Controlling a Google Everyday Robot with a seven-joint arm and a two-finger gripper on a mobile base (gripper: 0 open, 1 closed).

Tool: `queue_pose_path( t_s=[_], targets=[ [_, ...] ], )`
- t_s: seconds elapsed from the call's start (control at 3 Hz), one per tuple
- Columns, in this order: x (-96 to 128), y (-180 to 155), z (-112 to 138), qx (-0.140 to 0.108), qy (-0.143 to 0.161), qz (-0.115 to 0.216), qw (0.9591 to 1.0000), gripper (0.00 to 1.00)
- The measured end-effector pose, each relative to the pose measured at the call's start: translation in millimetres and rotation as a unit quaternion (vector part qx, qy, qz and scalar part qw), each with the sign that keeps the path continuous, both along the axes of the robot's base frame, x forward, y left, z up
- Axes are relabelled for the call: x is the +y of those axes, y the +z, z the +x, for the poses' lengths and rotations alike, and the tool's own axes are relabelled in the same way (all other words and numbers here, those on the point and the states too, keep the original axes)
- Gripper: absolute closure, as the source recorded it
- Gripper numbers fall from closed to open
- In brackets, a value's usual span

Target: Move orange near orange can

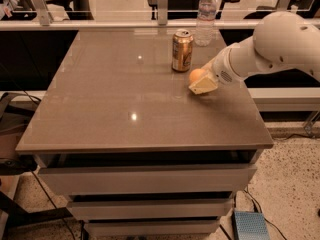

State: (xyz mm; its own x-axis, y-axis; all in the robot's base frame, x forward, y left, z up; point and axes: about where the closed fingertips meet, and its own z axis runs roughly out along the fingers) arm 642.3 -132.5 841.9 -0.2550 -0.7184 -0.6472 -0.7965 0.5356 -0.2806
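At the far right of the grey-brown tabletop [125,89], the cream claw [200,82] on the white robot arm [280,44] is closed around the small round yellow-orange fruit [195,75]. It holds the fruit just right of the upright orange-gold metal drink can [182,50], not touching it. A clear plastic water bottle [207,15] stands behind the can.

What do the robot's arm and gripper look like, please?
The arm is a thick, smooth, off-white rounded shell with small dark dots, tapering to a wrist. The gripper, at the orange beside the orange can, is cream and wedge-shaped. No cables show.
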Motion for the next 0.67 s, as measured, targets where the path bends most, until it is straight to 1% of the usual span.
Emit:
queue_pose_path(
  t_s=[0.33, 0.67],
  targets=[
    [-21, 16, 32, -0.02, -0.015, -0.008, 0.9997, 1.0],
    [-22, 11, 58, -0.024, -0.019, 0.0, 0.9996, 1.0]
  ],
)
